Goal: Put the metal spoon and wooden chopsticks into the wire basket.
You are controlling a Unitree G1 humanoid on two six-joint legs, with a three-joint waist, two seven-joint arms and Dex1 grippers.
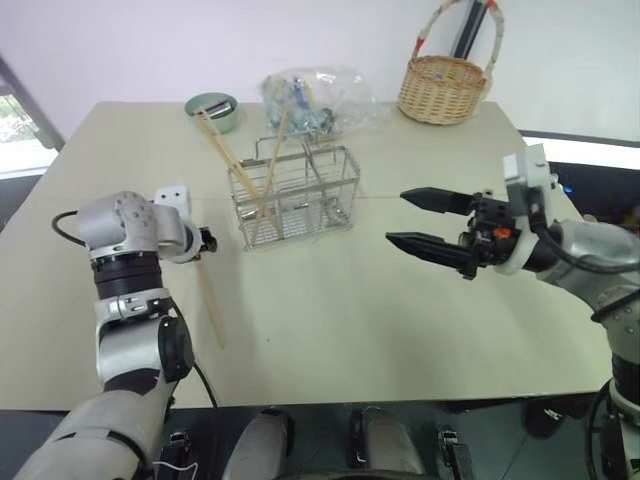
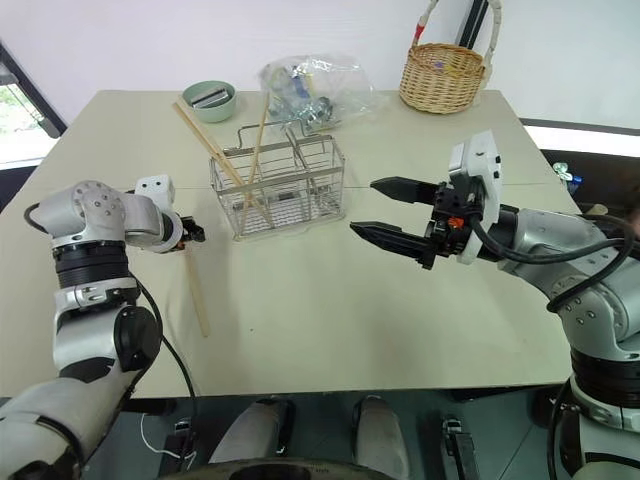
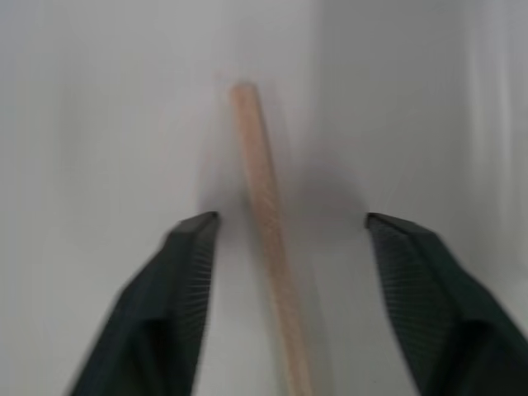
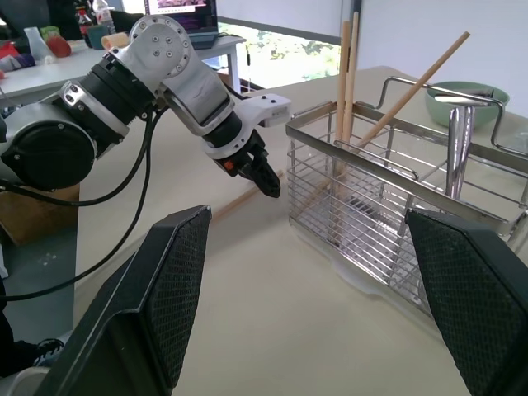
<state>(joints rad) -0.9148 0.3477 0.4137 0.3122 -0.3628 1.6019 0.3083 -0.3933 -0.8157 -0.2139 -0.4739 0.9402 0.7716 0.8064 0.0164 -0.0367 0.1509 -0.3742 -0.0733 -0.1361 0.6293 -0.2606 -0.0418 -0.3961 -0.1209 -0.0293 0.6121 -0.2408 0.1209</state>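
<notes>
Left pincer (image 3: 285, 239) sits down at the bench (image 1: 400, 300), fingers (image 3: 186, 247) apart and straddling the loose chopstick (image 1: 211, 305), not clamped yet. That stick lies flat near the bench's left front, just left of the basket (image 1: 297, 195).

Three chopsticks (image 1: 232, 160) already lean in the basket's left compartment. A spoon handle (image 4: 459, 140) stands in it too, I think; its bowl is hidden.

Right pincer (image 1: 425, 220) hovers wide open and empty right of the basket.

To do it well: keep the stick centred between the pads, pinch close to its far end, lift the tip up, then drop it in beside the others. Risk: it rolls away as the jaws close.
</notes>
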